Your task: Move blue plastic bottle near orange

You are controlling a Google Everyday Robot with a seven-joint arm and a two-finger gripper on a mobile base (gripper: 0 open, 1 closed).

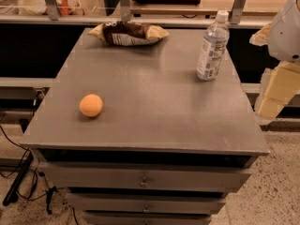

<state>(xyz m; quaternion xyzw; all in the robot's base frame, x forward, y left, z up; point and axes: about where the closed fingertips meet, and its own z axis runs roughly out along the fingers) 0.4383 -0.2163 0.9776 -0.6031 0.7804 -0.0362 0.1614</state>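
The blue plastic bottle point(213, 46) stands upright at the far right of the grey cabinet top point(154, 102); it is clear, with a white cap and a white-and-bluish label. The orange point(91, 105) lies at the near left of the top, far from the bottle. My gripper point(277, 92) is at the right edge of the view, off the cabinet's right side. It is to the right of the bottle, lower in the picture, and does not touch it. Nothing shows in the gripper.
A brown-and-yellow snack bag point(129, 33) lies at the far edge of the top, left of the bottle. The cabinet has drawers point(144, 182) at the front. A shelf with metal posts point(124, 3) runs behind it. Black cables point(18, 172) lie on the floor at the left.
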